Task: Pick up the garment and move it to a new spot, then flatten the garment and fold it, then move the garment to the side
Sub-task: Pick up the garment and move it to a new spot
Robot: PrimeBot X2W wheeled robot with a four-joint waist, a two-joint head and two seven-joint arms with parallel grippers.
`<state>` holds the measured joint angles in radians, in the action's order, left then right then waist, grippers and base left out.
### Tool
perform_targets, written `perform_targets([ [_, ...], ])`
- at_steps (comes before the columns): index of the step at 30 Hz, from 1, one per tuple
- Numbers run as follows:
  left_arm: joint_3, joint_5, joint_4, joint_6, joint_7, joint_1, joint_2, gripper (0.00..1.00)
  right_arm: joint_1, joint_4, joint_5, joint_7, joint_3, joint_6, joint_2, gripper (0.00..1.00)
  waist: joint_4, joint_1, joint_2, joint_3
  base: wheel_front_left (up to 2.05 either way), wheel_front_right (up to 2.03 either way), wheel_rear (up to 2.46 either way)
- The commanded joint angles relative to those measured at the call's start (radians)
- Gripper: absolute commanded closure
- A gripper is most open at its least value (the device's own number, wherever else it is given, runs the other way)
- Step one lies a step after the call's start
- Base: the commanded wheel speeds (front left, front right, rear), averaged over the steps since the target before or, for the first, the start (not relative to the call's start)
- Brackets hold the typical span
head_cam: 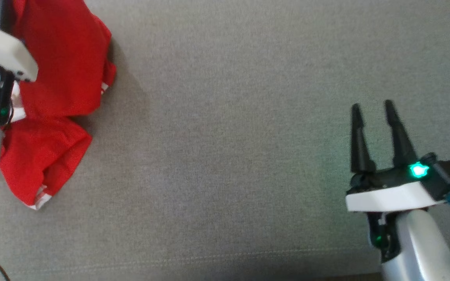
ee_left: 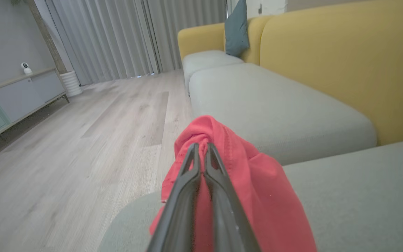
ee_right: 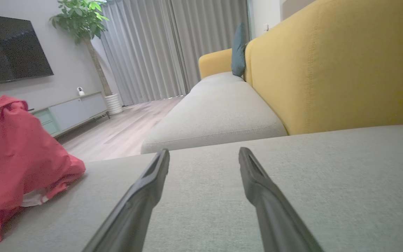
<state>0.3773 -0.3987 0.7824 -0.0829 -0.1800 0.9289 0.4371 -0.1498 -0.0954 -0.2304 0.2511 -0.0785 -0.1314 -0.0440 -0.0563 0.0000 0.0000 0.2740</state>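
Red, soft cloth makes up the one garment (head_cam: 61, 78), crumpled into loose folds with a narrow white trim at its hem. It sits at the robot's left on the grey seat cushion (head_cam: 225, 156), a flat pad of fine woven fabric with a stitched seam along its near edge. In the right wrist view the garment (ee_right: 12, 150) rises as a rumpled mound, its lower folds resting on the cushion.

Two pincers are in view, each with two long, dark, tapering fingers. The left pincer (ee_left: 201, 147) is clamped together on a bunched ridge of the garment (ee_left: 257, 182), which drapes down both sides of the fingers. The right pincer (head_cam: 371, 107) stands apart, holding nothing, over bare cushion well away from the garment; a green light glows at its base.

Behind the seat is a smooth mustard-yellow backrest (ee_right: 327, 70), with one teal pillow (ee_left: 236, 31) leaning against it. Pale wood planks form the floor (ee_left: 82, 140), and grey pleated curtains (ee_left: 117, 35) hang beyond.
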Motion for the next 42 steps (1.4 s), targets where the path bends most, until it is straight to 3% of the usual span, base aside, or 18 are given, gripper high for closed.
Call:
perform_targets([
  [1,-0.038,0.003,-0.07,0.019,-0.019,0.047,0.04,1.0,0.012,0.031,-0.007,0.011,-0.047,0.001,-0.006,0.0,-0.003,0.0,0.0,-0.04,0.0,0.0,0.0],
  [15,-0.014,-0.003,-0.495,0.122,0.024,-0.004,-0.036,1.0,0.046,0.033,-0.031,0.011,-0.079,0.001,-0.006,0.0,-0.043,0.0,0.0,-0.125,0.0,0.0,0.0],
  [20,0.058,0.014,-0.604,0.152,0.08,-0.014,-0.11,1.0,0.036,0.043,-0.038,0.011,-0.075,0.001,-0.006,0.0,-0.088,0.0,0.0,-0.128,0.0,0.0,0.0],
  [27,0.164,0.035,-0.565,0.162,0.088,-0.022,-0.228,1.0,0.021,0.07,-0.055,0.011,-0.08,0.001,-0.006,0.0,-0.178,0.0,0.0,-0.102,0.0,0.0,0.0],
  [34,0.266,0.021,-0.437,0.164,0.027,-0.037,-0.362,1.0,0.021,0.086,-0.077,0.011,-0.083,0.001,-0.006,0.0,-0.276,0.0,0.0,-0.079,0.0,0.0,0.0],
  [36,0.299,0.006,-0.395,0.172,0.001,-0.043,-0.378,0.0,0.022,0.087,-0.082,0.011,-0.089,0.001,-0.006,0.0,-0.299,0.0,0.0,-0.072,0.0,0.0,0.0],
  [42,0.411,-0.09,-0.35,0.205,-0.05,-0.041,-0.386,0.0,0.026,0.094,-0.088,0.011,-0.088,0.001,-0.006,0.0,-0.321,0.0,0.0,-0.058,0.0,0.0,0.0],
])
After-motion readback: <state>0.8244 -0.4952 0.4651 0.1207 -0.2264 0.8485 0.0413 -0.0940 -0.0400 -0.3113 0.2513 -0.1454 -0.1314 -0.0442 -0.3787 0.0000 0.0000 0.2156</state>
